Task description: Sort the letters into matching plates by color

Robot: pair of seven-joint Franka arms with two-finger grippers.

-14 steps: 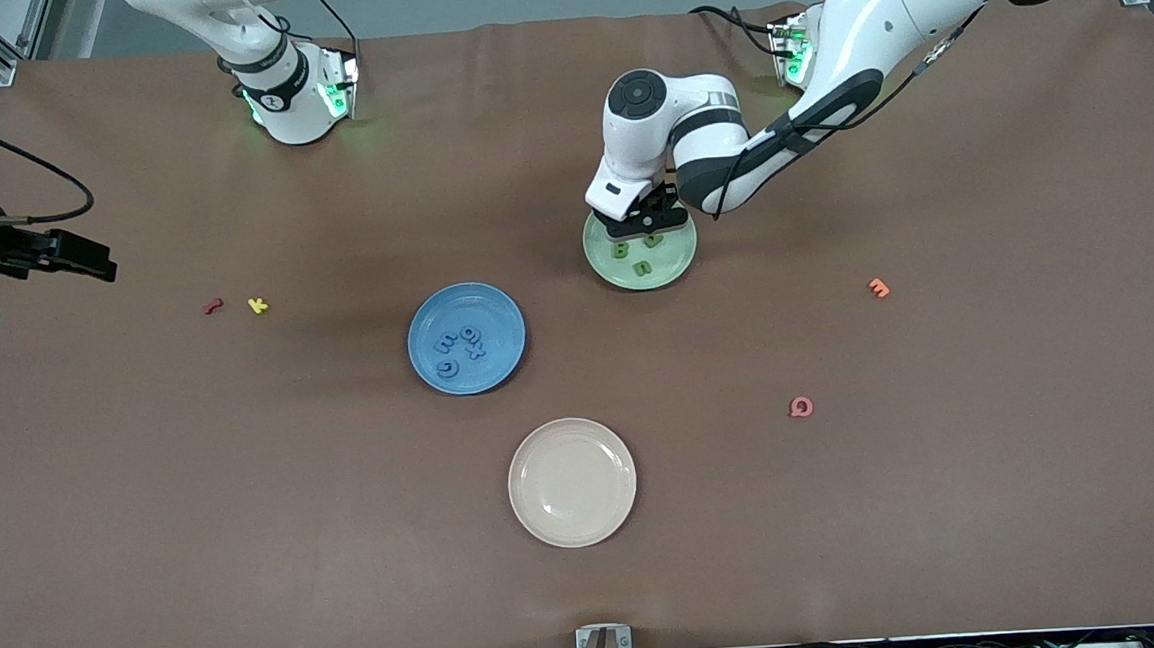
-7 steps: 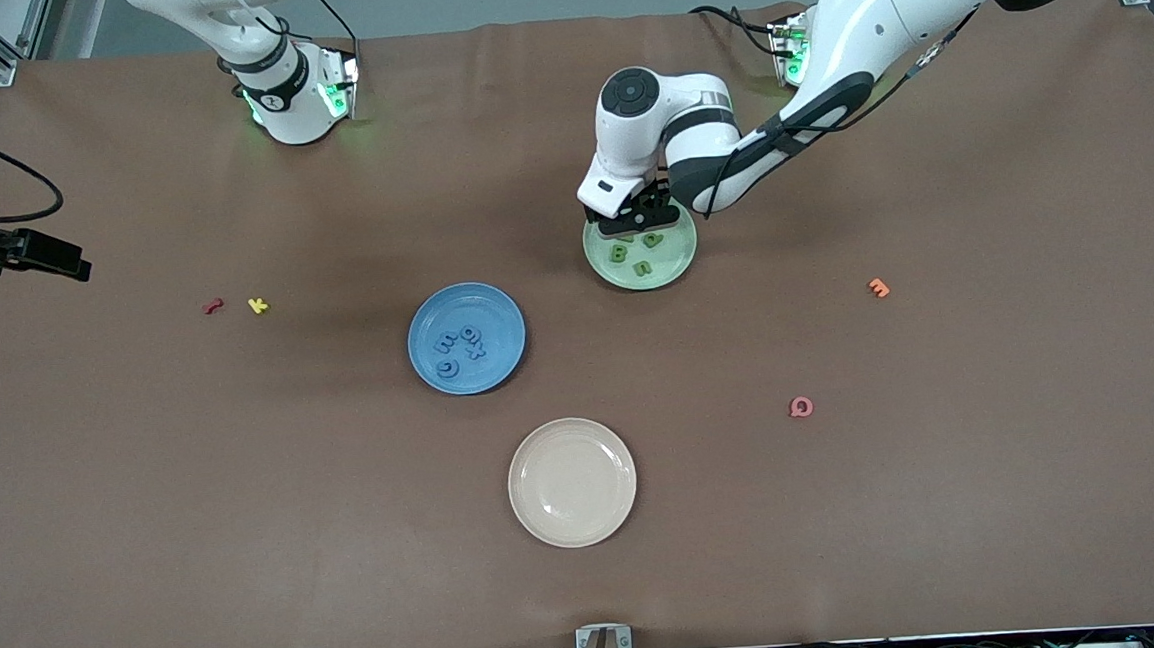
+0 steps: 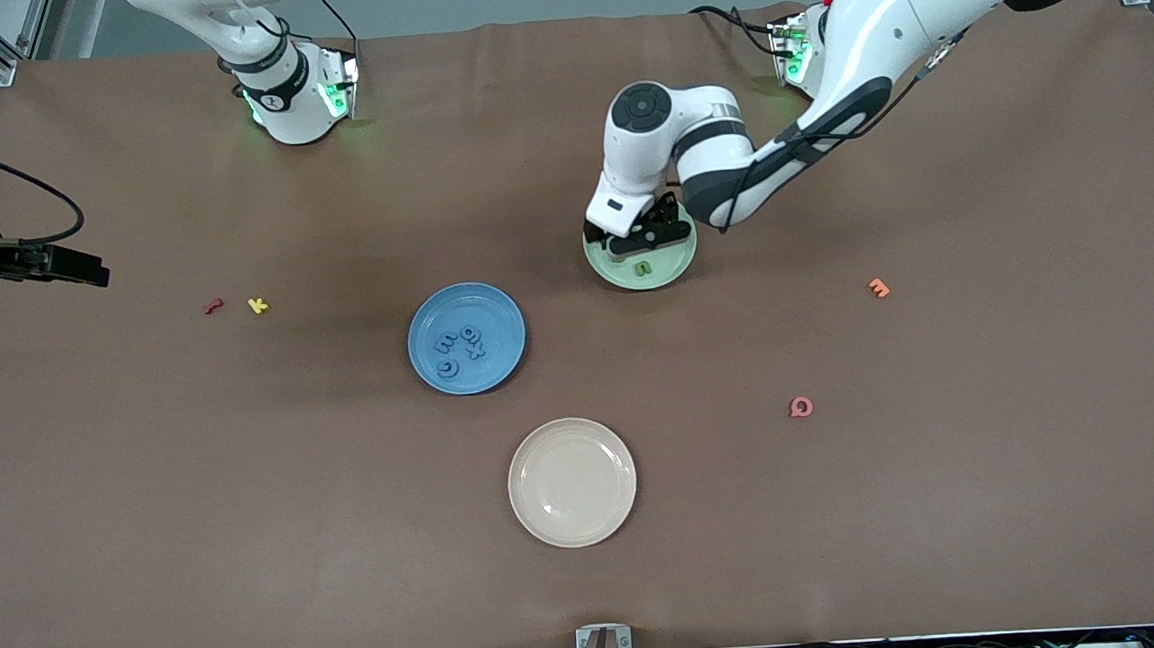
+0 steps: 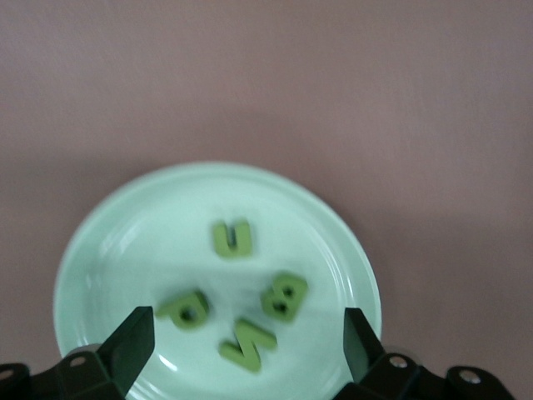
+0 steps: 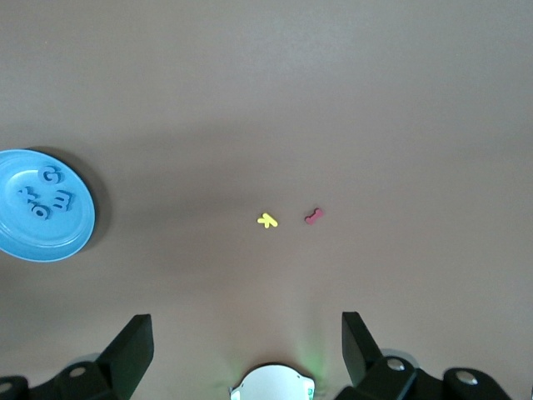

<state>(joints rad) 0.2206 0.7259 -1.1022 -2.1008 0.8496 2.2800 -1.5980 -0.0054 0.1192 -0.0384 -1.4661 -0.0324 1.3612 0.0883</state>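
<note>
Letters are lying sorted already, by the look of it: four green letters (image 4: 241, 308) are sitting on the green plate (image 3: 669, 266) in the upper middle of the front frame, and four blue letters (image 3: 459, 343) are sitting on the blue plate (image 3: 502, 319) near the centre. The left gripper (image 4: 246, 337) is hovering low over the green plate with its fingers (image 4: 133, 337) spread wide and nothing between them. The right gripper (image 3: 67, 265) is waiting at the left edge of the front frame, over bare table, fingers (image 5: 133, 342) wide and holding nothing.

The cream plate (image 3: 572, 482) in the lower middle is sitting unused. The red letter (image 3: 212, 306) and yellow letter (image 3: 257, 304) at left, and the orange letter (image 3: 878, 288) and pink letter (image 3: 800, 406) at right, are lying loose on the brown table (image 3: 948, 492).

The likely risk is the left gripper's sinking lower: a sideways move down at plate height could be dragging a fingertip across the plate, knocking a green letter off or shoving the plate. Picking up a stray colour would also be spoiling the sort.
</note>
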